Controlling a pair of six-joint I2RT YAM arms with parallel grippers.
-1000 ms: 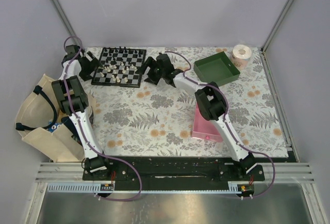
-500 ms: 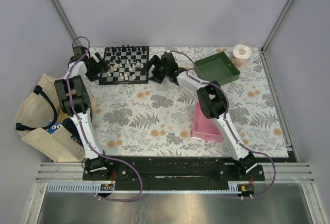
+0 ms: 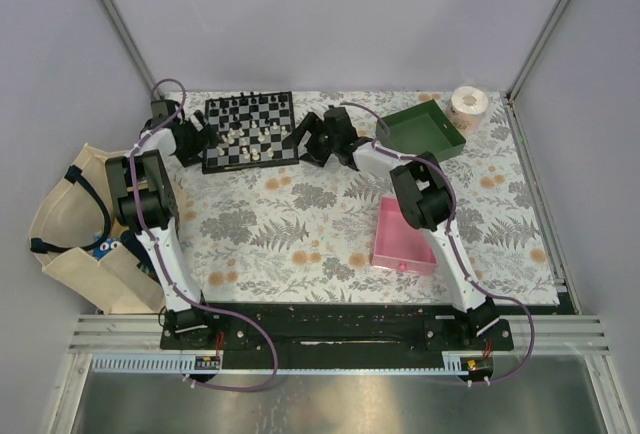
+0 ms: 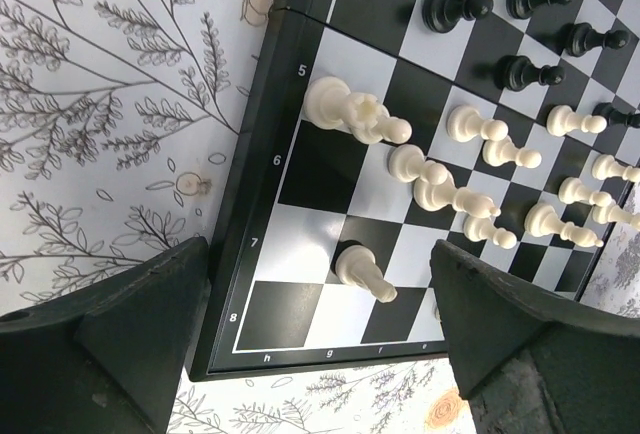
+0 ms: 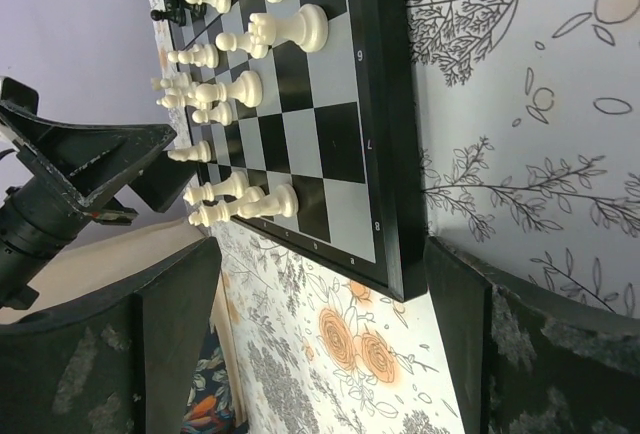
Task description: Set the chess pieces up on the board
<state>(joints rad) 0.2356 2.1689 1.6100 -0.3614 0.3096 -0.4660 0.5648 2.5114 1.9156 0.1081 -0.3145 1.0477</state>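
Top external view puts the board (image 3: 250,132) at the far left of the worktop (image 3: 300,234), flanked by the left gripper (image 3: 193,140) and right gripper (image 3: 308,140), both spread wide and holding nothing. The chess pieces (image 4: 355,114) are on it but the white ones are scattered over its middle and near part, so sorting them into home rows looks largely undone. Flower-print cloth covers the worktop, between pale lilac walls (image 3: 330,14).

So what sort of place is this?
Probably a robot test cell, not a home: two arms bolted to a metal rail, plain grey enclosure walls, and a chessboard staged on a floral-covered table.
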